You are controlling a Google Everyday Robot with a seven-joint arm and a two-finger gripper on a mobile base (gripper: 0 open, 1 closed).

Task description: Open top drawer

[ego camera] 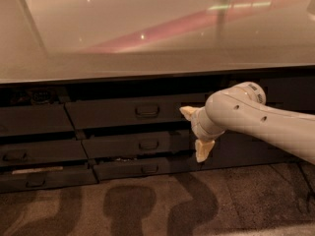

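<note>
The top drawer (113, 113) is the wide dark grey front just under the counter, with a small rectangular pull handle (147, 110) at its middle. It looks pushed in, and no interior shows. My gripper (196, 132) hangs at the drawer's right end, to the right of the handle and slightly lower. Its pale fingers (203, 150) are spread open, one pointing left at the drawer front and one pointing down, with nothing between them. The white arm (261, 124) comes in from the right.
A glossy beige countertop (147, 43) overhangs the drawers. Two shorter drawer fronts (140, 144) (142, 169) sit below the top one. More dark fronts (29, 151) fill the left column. Brown carpet (147, 205) with arm shadows lies in front.
</note>
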